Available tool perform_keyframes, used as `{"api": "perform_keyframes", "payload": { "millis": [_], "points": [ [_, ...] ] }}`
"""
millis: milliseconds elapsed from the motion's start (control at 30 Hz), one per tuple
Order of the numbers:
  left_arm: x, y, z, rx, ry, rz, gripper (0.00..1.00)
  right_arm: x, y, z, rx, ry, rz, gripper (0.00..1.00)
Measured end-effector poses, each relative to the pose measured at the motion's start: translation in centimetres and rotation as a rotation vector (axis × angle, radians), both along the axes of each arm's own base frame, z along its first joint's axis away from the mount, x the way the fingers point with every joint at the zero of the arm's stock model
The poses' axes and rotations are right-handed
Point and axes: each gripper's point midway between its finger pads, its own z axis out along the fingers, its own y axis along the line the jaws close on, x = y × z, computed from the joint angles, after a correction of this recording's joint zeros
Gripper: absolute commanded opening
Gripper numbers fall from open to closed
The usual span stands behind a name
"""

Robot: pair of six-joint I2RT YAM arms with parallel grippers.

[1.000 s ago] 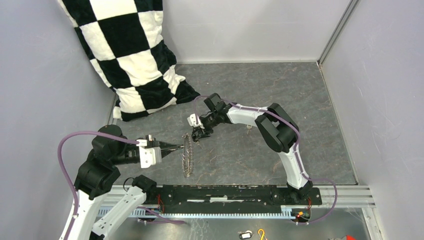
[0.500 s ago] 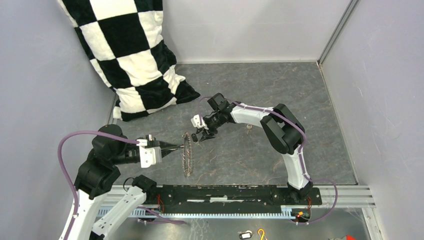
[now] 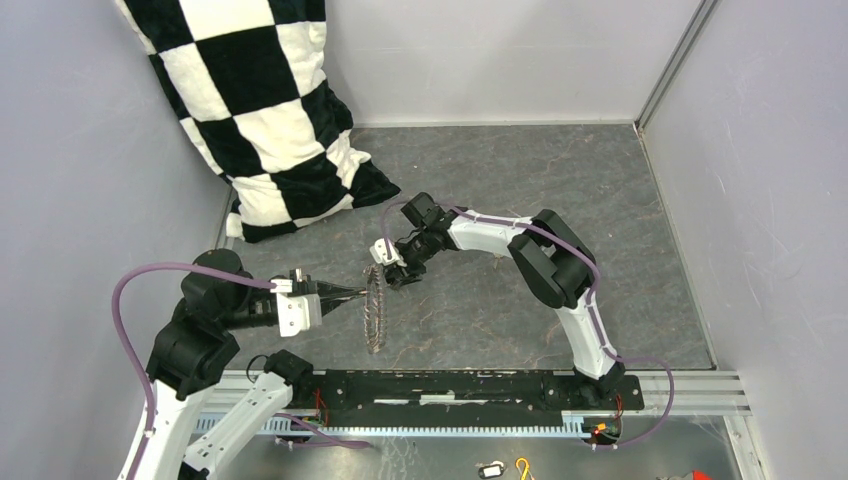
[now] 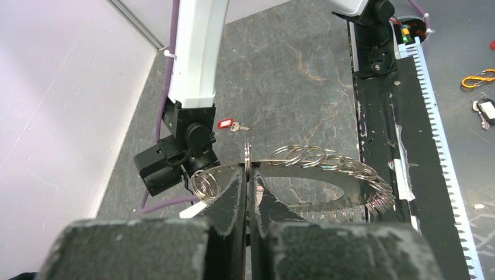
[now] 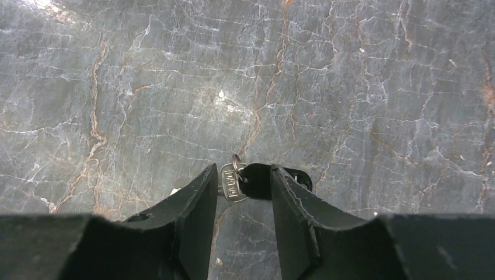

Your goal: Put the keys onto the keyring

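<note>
**Keyring held on edge, black-headed key still on the counter**

The left end effector (image 4: 247, 174) is clenched on the rim of the keyring (image 4: 327, 160), holding the hoop upright, likely so its edge is steady and reachable. Well below, the right end effector (image 5: 244, 170) is open around the black-headed key (image 5: 257, 182) on the counter, about to grasp it. The red-headed key (image 4: 225, 123) lies further back on the grey marbled counter (image 3: 560, 180), unthreaded. A checkered pillow (image 3: 260, 110) leans in the far left corner against pale walls (image 3: 480, 50).
</note>
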Motion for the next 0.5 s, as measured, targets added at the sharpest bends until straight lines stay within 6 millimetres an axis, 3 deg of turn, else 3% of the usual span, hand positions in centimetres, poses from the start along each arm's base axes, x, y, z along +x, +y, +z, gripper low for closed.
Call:
{"api": "perform_keyframes", "payload": {
  "millis": [500],
  "points": [
    [-0.18,-0.04,0.17,-0.004,-0.002,-0.009,0.02,0.53,0.51,-0.58,-0.014,-0.009,-0.006,0.18]
  ]
}}
